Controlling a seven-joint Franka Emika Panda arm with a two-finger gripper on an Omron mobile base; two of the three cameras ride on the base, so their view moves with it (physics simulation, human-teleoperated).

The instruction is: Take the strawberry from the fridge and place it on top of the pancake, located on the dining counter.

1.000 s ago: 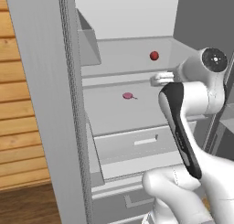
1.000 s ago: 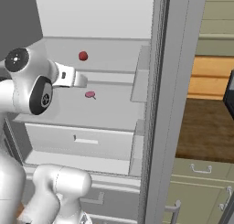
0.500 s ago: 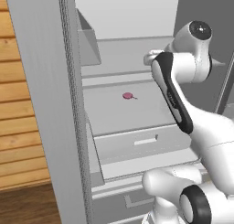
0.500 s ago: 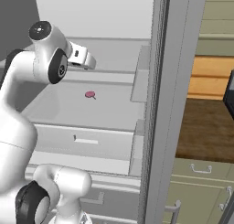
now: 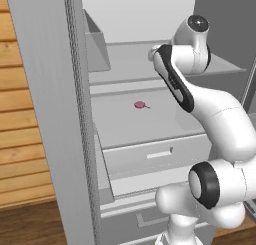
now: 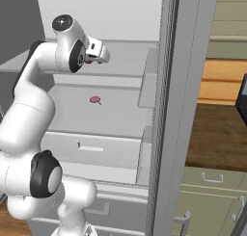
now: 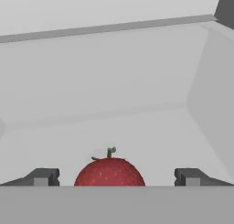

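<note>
So we're at the grab step: the pincer (image 7: pixel 116 177) is spread wide with nothing in it, lined up on the strawberry (image 7: pixel 109 171), which sits between the two tips on the upper shelf (image 5: pixel 130 56) of the open fridge (image 6: pixel 166 85). Next move, I'd guess, is to nudge in slightly and close on the berry. There's a small pink thing (image 5: pixel 140 105) lying one shelf down, not the target.

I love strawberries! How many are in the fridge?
1. The strawberry sits on the upper shelf, between the open fingers. The small pink thing on the shelf below looks like something else. The arm may hide more.
</note>
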